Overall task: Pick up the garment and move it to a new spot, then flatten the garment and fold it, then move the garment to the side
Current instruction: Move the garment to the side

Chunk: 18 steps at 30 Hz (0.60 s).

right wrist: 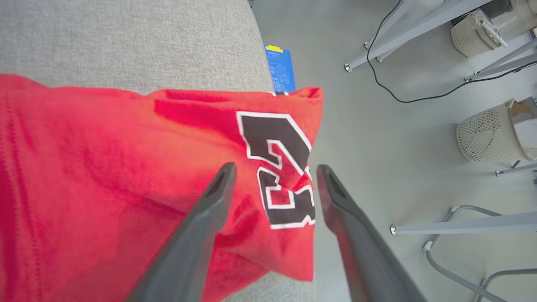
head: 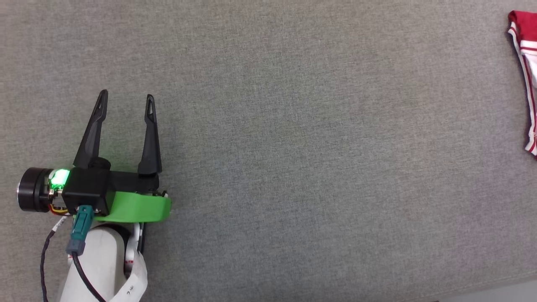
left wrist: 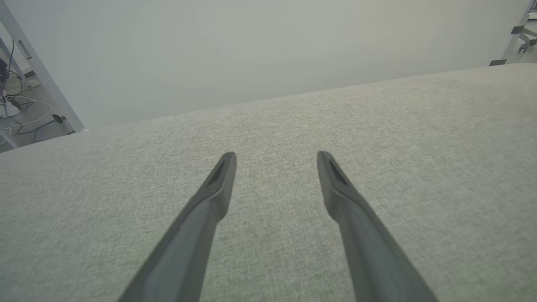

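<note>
Grey woven fabric covers the surface [head: 293,167], wide and flat; a pale wall stands beyond its far edge in the left wrist view.

Left hand [head: 126,94]: low on the left of the head view, fingers pointing up that view, set wide apart with bare surface between them. The left wrist view [left wrist: 275,155] agrees: both dark fingers spread over the grey fabric, nothing gripped.

Garment [head: 524,63]: at the far right edge of the head view, well apart from the left hand; a red corner and white cloth with red striped trim show there. In the right wrist view the garment [right wrist: 105,167] lies rumpled on the surface, mostly red. Its side with the black white-outlined numeral [right wrist: 281,167] reaches the surface's edge, with grey floor [right wrist: 377,147] beyond.

Right hand [right wrist: 275,166]: fingers spread wide above that numbered side, no fabric pinched between them. Contact with the cloth cannot be told.

Containers: two pale perforated baskets on the floor, one [right wrist: 486,134] near metal frame legs [right wrist: 461,228], another [right wrist: 474,33] farther off. Contents of both cannot be made out.

Blue sheet [right wrist: 280,69] with a yellow top shows just beyond the garment. Black cable [right wrist: 402,98] trails across the floor.
</note>
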### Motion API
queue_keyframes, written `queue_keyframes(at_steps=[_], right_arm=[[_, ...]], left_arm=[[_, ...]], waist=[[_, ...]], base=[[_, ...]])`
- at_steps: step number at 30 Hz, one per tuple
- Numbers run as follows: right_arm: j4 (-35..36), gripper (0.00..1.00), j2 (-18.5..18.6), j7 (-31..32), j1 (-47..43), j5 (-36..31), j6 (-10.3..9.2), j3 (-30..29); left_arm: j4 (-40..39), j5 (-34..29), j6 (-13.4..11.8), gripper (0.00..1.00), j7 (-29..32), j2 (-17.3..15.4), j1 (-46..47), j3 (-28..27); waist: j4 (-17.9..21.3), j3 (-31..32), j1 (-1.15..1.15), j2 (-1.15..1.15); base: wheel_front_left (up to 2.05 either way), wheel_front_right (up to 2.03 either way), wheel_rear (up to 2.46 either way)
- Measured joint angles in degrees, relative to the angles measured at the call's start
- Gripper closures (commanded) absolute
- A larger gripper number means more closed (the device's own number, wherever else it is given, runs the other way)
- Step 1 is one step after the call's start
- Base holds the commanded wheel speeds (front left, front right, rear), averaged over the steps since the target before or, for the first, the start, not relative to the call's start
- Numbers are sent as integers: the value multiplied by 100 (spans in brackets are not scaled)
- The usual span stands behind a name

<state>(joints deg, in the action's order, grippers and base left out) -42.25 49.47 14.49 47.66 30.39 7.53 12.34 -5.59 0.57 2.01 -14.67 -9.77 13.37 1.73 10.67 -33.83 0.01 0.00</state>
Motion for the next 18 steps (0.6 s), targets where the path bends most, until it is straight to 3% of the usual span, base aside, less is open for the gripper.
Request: queue_keyframes(at_steps=[4, 6, 7, 10, 18], right_arm=[[-115, 0, 13, -558, -3, -176, 0, -15], [-116, 0, 7, -1090, -4, -199, 0, -112], [-68, 0, -5, -1815, -31, -315, 0, -204], [26, 0, -158, -2390, -86, -371, 0, -344], [1054, 0, -972, -2895, -514, -857, 0, -1013]], left_arm=[[96, 4, -26, 0, 0, 37, -7, 24], [144, 29, -34, 0, 0, 90, -30, 44], [222, 105, -74, 0, 0, 156, -98, 56], [312, 151, -78, 0, 0, 230, -248, 43], [485, 230, -82, 0, 1, 372, -553, 9]], waist=[[-35, 168, 0, 0], [-64, 289, -1, 0], [-116, 490, -1, 0], [-180, 714, -1, 0], [-403, 1328, -1, 0]], base=[[0, 0, 0], [0, 0, 0], [0, 0, 0], [0, 0, 0], [0, 0, 0]])
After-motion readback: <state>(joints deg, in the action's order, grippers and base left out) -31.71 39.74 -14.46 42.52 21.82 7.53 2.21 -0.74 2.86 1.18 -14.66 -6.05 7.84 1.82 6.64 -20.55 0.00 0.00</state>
